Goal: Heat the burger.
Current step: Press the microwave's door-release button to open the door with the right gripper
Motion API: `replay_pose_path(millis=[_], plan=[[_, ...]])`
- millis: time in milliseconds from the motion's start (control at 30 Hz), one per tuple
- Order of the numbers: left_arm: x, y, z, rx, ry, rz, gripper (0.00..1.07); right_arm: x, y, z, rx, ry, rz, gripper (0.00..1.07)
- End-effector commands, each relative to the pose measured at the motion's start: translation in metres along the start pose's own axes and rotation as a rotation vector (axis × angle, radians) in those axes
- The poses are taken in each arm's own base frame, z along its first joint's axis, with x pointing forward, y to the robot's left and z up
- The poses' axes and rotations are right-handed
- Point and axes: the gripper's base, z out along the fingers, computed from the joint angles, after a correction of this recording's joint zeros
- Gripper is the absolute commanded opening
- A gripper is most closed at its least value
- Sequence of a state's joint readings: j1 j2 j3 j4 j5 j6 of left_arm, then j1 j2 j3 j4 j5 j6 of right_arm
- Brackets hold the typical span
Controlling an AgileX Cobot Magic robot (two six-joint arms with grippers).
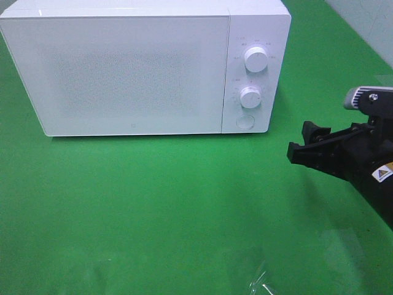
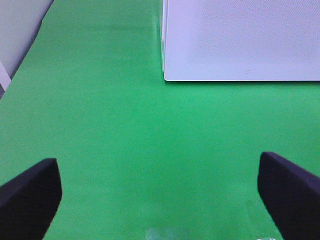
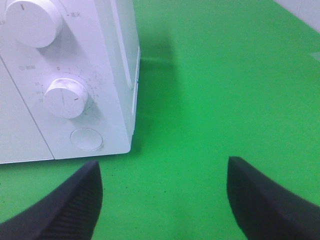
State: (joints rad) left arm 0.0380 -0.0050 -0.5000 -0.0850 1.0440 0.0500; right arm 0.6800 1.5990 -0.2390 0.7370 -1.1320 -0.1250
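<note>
right gripper [image 3: 163,162] and left gripper [image 2: 157,160], jaws wide apart, empty, before white microwave [image 1: 123,67]

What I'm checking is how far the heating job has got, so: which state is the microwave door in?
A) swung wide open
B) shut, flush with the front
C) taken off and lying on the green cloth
B: the microwave door sits flat and level with the control panel beside it, with no gap and none of the inside showing.
</note>
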Motion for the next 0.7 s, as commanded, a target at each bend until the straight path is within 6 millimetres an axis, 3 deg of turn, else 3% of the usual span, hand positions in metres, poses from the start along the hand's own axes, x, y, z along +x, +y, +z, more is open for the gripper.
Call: replay_pose_path(millis=[33, 367, 700], plan=[[0.002, 0.0, -0.002, 0.002, -0.022, -0.003, 1.01, 0.001, 0.018, 0.001, -0.005, -0.025, -0.023, 0.69], [0.002, 0.0, -0.002, 0.002, -0.022, -0.003, 1.01, -0.004, 0.061, 0.011, -0.091, -0.044, -0.084, 0.69], [0.002, 0.0, -0.002, 0.002, -0.022, -0.003, 1.01, -0.007, 0.076, 0.02, -0.116, -0.011, 0.026, 0.69]])
